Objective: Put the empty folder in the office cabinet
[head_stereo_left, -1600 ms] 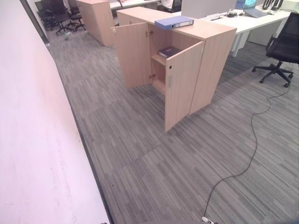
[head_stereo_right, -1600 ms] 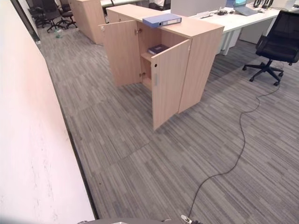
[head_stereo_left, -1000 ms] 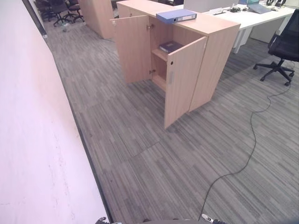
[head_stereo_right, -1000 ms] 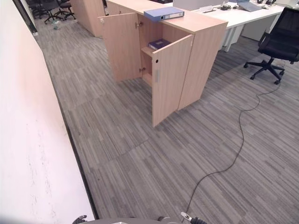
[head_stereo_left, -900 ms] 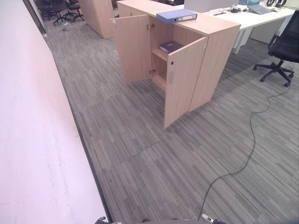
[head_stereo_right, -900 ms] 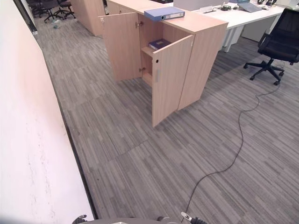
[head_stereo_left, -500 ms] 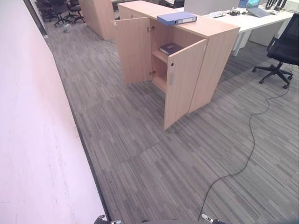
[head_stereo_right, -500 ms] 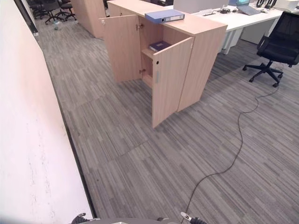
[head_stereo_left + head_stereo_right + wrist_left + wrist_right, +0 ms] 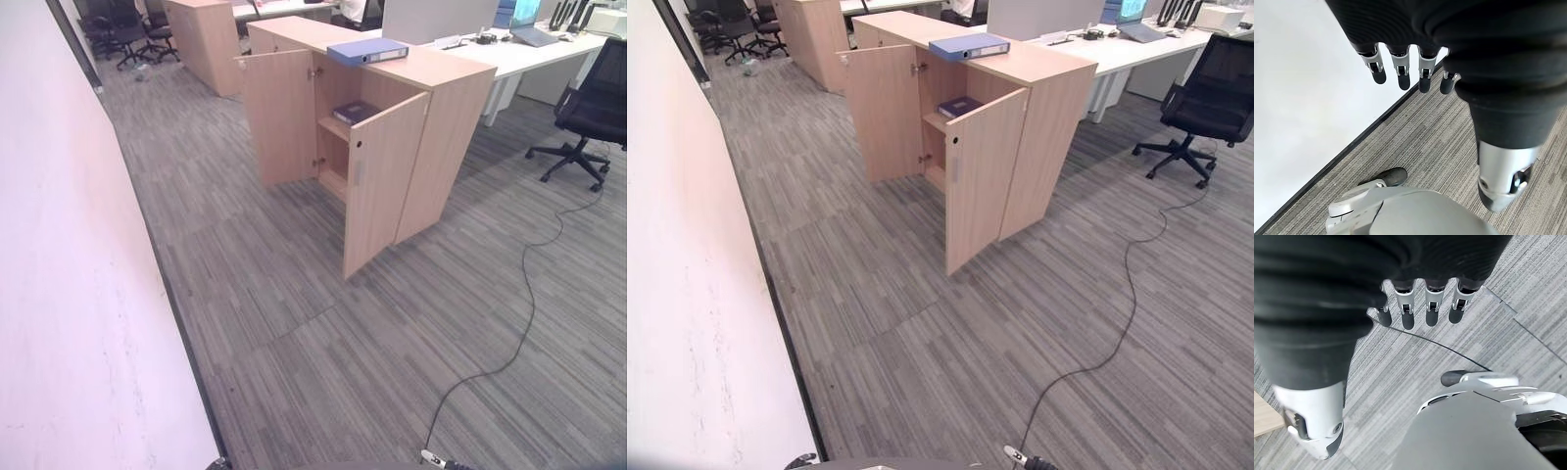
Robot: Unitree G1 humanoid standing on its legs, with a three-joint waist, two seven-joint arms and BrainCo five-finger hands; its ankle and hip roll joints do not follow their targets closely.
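I get bright, even indoor light on the carpet (image 9: 392,323), with a soft shadow beside the cabinet (image 9: 446,117). The wall (image 9: 69,294) washes out pale. Both wrist views blur on the nearest covers.

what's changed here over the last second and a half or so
Nothing in the scene has moved; only the head camera has shifted a little. The blue folder lies on top of the office cabinet as before, both doors stand open, and the dark book is on the shelf inside. The left robot hand and right robot hand hang open over the carpet, holding nothing.
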